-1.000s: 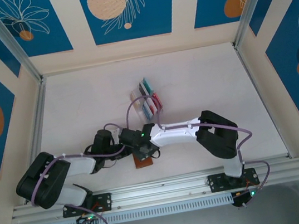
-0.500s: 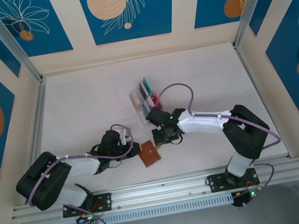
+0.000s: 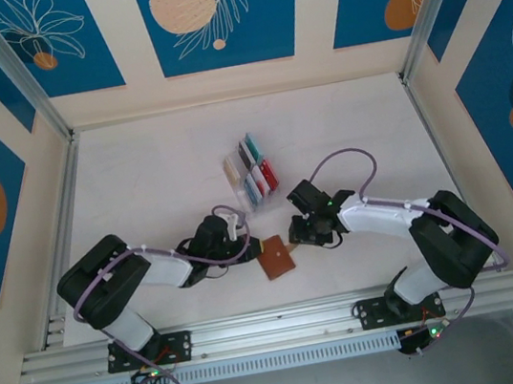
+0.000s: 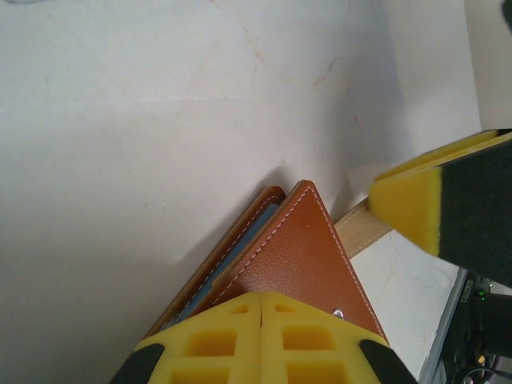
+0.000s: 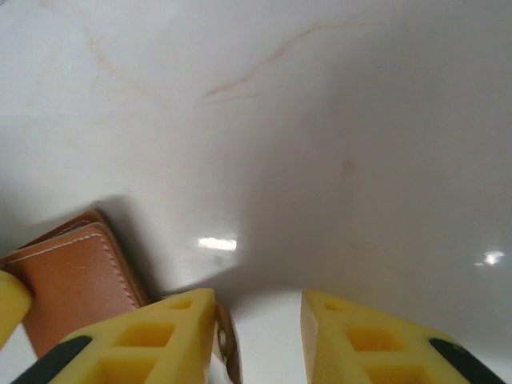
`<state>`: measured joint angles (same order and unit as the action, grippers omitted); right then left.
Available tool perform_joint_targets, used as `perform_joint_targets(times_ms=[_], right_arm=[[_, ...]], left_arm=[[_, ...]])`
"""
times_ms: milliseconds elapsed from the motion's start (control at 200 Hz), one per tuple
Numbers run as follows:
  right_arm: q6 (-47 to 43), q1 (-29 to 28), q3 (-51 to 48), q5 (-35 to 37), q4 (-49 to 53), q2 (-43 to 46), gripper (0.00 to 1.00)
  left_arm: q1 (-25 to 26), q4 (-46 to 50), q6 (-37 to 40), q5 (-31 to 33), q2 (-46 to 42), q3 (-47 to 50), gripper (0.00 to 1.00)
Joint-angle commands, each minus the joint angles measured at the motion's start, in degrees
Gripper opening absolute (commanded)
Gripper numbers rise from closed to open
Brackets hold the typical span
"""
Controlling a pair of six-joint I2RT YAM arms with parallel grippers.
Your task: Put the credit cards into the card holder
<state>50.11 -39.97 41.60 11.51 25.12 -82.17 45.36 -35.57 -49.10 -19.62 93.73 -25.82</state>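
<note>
So, nearest the front rail, the holder [image 3: 276,260] is being kept flat on the table [image 3: 138,171], folded. It's been dragged right and a bit away from the rail compared with a second ago. It's being pinned at its left corner by the left gripper [image 3: 248,244], which has been reached further right than before. Its fingers [image 4: 216,340] are being held clenched tight together. Whether any leather is actually being pinched between them can't be told, since the corner is being hidden under the tips.

On the other side, the right gripper [image 3: 295,240] is being held just right of the holder with its jaws parted, and bare table is being seen in the gap. A second ago that arm was being stretched across over the left one. The tab [image 4: 358,230] is being left sticking out toward it, touching one finger.

Farther back, the cards [image 3: 252,171] are being left standing in their rack [image 3: 231,170], well apart from the holder and unmoved.
</note>
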Motion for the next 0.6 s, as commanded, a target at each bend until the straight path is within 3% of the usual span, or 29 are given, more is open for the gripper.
perform_joint_targets(times_ms=[0,110,360,595], right_arm=[[2.0,-3.9,4.5,14.1,11.3,5.1,0.31],[-1.5,-9.3,9.8,17.5,14.8,7.1,0.31],[-7.3,-7.9,10.5,-9.0,0.1,-1.0,0.31],[-7.7,-4.1,7.6,-12.2,-3.2,-6.4,0.38]], left_arm=[[1.5,4.9,-0.9,2.0,2.7,1.9,0.0],[1.6,5.9,-0.6,2.8,1.9,2.4,0.0],[1.9,6.0,-0.6,2.9,2.1,2.3,0.0],[2.0,6.2,-0.6,3.4,1.5,2.8,0.0]])
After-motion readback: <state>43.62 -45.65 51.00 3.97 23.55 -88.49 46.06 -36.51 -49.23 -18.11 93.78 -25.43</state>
